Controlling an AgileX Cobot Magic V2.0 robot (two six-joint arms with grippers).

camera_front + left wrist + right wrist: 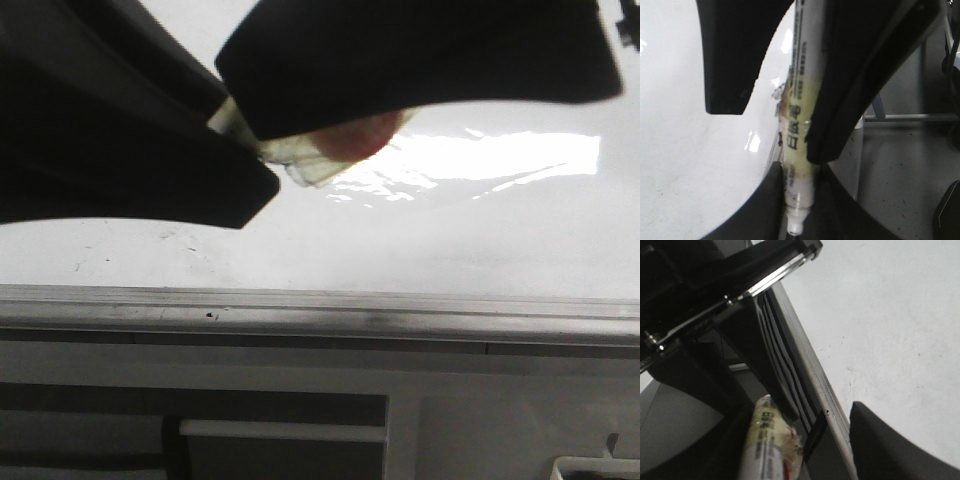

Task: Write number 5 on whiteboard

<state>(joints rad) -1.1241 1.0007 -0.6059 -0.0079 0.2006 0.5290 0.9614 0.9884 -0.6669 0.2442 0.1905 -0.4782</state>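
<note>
The whiteboard (450, 240) fills the upper part of the front view, glossy white with strong glare; no number 5 shows on it, only faint specks. A white marker (797, 150) wrapped in yellowed tape is pinched between my left gripper's (796, 200) dark fingers, its tip poking out past them. My right gripper (805, 450) stands open around the same marker (767, 445): one finger lies along the barrel, the other finger (890, 445) is well apart from it. In the front view the marker (335, 150) sits between both dark grippers, just above the whiteboard (890, 315) near its front edge.
A grey metal edge rail (320, 310) runs along the board's near side, also visible as the rail (810, 370) in the right wrist view. Below it are grey frame panels (300, 400). Beside the board lies grey floor with a metal bar (900, 117).
</note>
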